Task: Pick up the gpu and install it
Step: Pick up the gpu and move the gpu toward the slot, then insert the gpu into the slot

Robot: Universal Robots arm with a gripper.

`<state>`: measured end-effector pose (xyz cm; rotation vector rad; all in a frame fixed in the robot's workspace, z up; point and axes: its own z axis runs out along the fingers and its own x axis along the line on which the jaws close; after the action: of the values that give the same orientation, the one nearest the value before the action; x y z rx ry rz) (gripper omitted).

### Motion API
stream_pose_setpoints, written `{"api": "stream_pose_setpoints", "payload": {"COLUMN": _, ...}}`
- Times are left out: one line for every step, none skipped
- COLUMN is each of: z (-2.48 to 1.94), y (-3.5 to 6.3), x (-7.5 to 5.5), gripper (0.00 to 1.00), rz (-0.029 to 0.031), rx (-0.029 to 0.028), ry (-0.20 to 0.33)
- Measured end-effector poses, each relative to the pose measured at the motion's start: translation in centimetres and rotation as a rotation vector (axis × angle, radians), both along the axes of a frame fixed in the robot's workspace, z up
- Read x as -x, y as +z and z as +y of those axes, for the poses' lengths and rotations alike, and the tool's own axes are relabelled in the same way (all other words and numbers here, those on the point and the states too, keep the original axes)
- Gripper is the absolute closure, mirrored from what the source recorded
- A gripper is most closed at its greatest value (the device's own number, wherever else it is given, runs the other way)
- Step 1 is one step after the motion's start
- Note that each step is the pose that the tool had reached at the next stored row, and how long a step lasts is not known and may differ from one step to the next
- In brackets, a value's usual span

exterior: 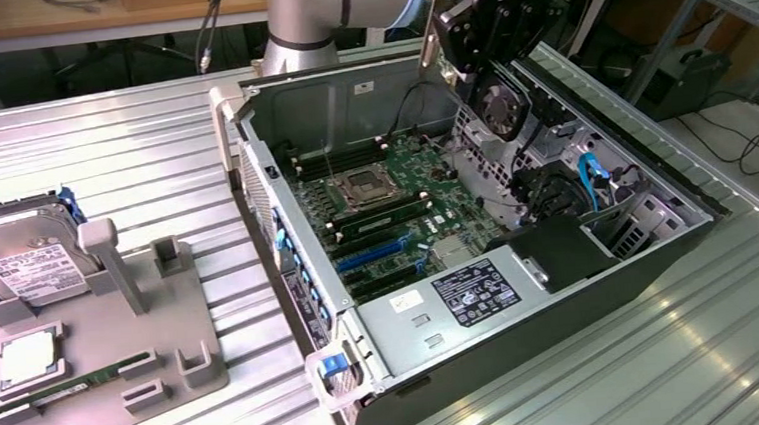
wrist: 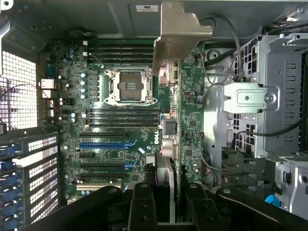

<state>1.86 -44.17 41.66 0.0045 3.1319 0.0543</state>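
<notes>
**Gripper** (wrist: 172,195) (exterior: 491,49): jaws closed on the gpu, one black finger on each face of the card. It hangs over the open case, above the far end of the motherboard.

**Gpu** (wrist: 169,154) (exterior: 492,99): held on edge, clear of the board and not seated in anything. Its silvery bracket (wrist: 182,36) is at the end away from the jaws.

**Motherboard** (wrist: 115,159): lies flat in the case below the card. The processor socket (wrist: 130,86) is open, and the blue expansion slots (wrist: 103,144) are unoccupied. Seen from the wrist, the card hangs crosswise to these slots.

**Case** (exterior: 644,169): lies on its side with the panel off. The power supply (exterior: 472,291) is at its near end and the slotted rear wall (exterior: 273,230) is on the exterior view's left.

**Counter** (exterior: 121,140): ribbed metal. A grey fixture (exterior: 108,337) well to the exterior view's left of the case carries a hard drive (exterior: 35,262) and a green memory stick (exterior: 84,384).

**Step in hand**: pick-up appears complete and the card is being carried over the case, with installation not yet done.

**Requirement for seating, as judged**: the card's long edge must run along a slot, with the bracket toward the slotted rear wall and the connector edge square above the slot.
</notes>
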Motion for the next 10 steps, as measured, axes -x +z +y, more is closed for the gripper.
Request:
{"api": "stream_pose_setpoints", "payload": {"z": 0.00, "y": 0.00, "x": 0.00, "gripper": 0.72, "rz": 0.0000, "rx": 0.0000, "ry": 0.000}}
{"api": "stream_pose_setpoints", "payload": {"z": 0.00, "y": 0.00, "x": 0.00, "gripper": 0.72, "rz": 0.0000, "rx": 0.0000, "ry": 0.000}}
{"api": "stream_pose_setpoints", "payload": {"z": 0.00, "y": 0.00, "x": 0.00, "gripper": 0.72, "rz": 0.0000, "rx": -0.0001, "ry": 0.000}}
{"api": "stream_pose_setpoints", "payload": {"z": 0.00, "y": 0.00, "x": 0.00, "gripper": 0.72, "rz": 0.0000, "rx": -0.0001, "ry": 0.000}}
{"api": "stream_pose_setpoints", "payload": {"z": 0.00, "y": 0.00, "x": 0.00, "gripper": 0.72, "rz": 0.0000, "rx": 0.0000, "ry": 0.000}}
{"api": "stream_pose_setpoints", "payload": {"z": 0.00, "y": 0.00, "x": 0.00, "gripper": 0.72, "rz": 0.0000, "rx": 0.0000, "ry": 0.000}}
{"api": "stream_pose_setpoints", "payload": {"z": 0.00, "y": 0.00, "x": 0.00, "gripper": 0.72, "rz": 0.0000, "rx": 0.0000, "ry": 0.000}}
{"api": "stream_pose_setpoints", "payload": {"z": 0.00, "y": 0.00, "x": 0.00, "gripper": 0.72, "rz": 0.0000, "rx": 0.0000, "ry": 0.000}}
{"api": "stream_pose_setpoints", "payload": {"z": 0.00, "y": 0.00, "x": 0.00, "gripper": 0.72, "rz": 0.0000, "rx": -0.0001, "ry": 0.000}}
{"api": "stream_pose_setpoints", "payload": {"z": 0.00, "y": 0.00, "x": 0.00, "gripper": 0.72, "rz": 0.0000, "rx": -0.0001, "ry": 0.000}}
